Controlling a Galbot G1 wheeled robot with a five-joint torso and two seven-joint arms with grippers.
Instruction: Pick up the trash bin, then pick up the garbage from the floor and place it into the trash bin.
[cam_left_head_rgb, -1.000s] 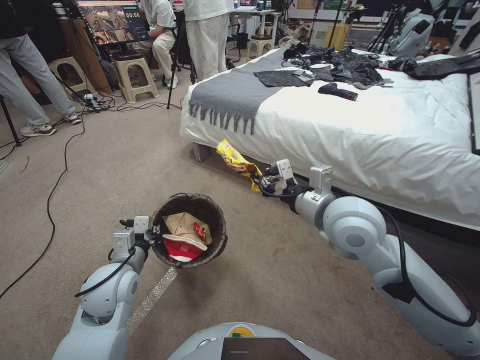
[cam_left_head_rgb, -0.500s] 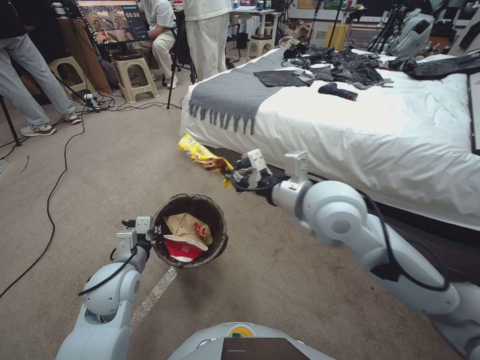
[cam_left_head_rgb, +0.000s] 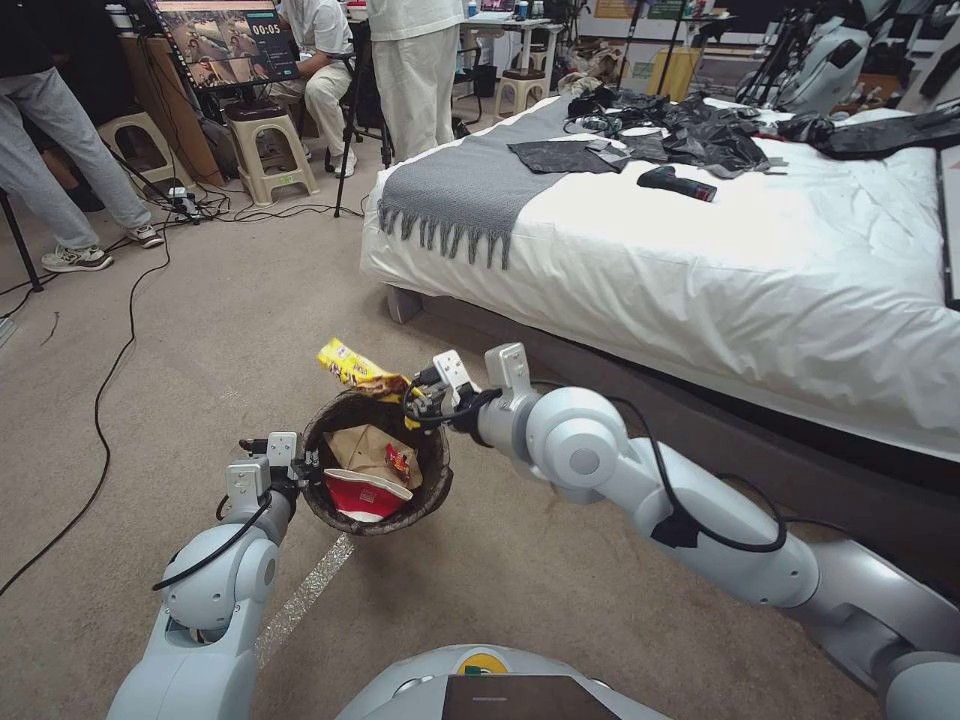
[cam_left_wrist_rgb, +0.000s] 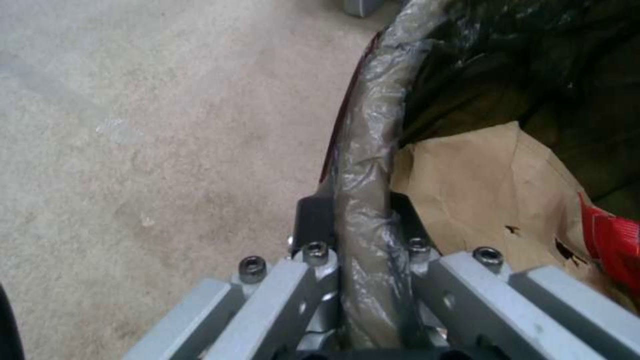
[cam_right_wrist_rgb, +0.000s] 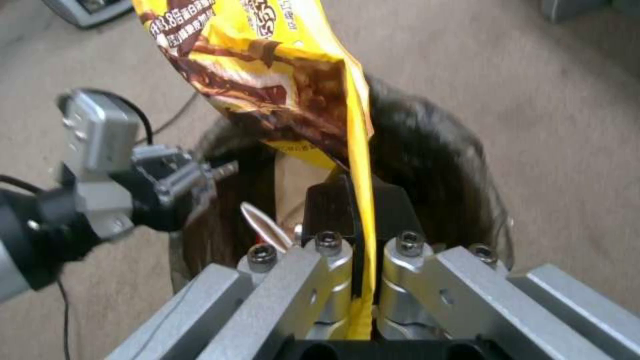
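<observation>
My left gripper (cam_left_head_rgb: 305, 465) holds the trash bin (cam_left_head_rgb: 432, 490) off the carpet, near the robot and a little left of centre. From the left wrist camera I see its jaws clamped on the bin's bag-covered rim (cam_left_wrist_rgb: 363, 200), one finger (cam_left_wrist_rgb: 313, 222) outside the rim and one inside.

My right gripper (cam_left_head_rgb: 420, 392) sits at the far edge of the bin's opening, its arm reaching in from the right. Its jaws are closed on the yellow snack wrapper (cam_left_head_rgb: 355, 368); in the right wrist camera the wrapper's (cam_right_wrist_rgb: 280, 85) edge is pinched between the two dark fingers (cam_right_wrist_rgb: 327, 210), and the dark-lined bin (cam_right_wrist_rgb: 440, 165) lies directly below. The wrapper sticks out to the left of the gripper, over the bin's far-left rim.

Inside the bin I see a tan paper scrap (cam_left_head_rgb: 362, 450), a red-and-white crushed cup (cam_left_head_rgb: 365, 492) nearer the robot, and a small red piece (cam_left_head_rgb: 400, 462) on the paper.

The white bed (cam_left_head_rgb: 720, 270) stands to the far right, with a grey fringed blanket (cam_left_head_rgb: 470, 190) across its left end. Black cables (cam_left_head_rgb: 110, 370) trail over the carpet (cam_left_head_rgb: 230, 320) on the left.
</observation>
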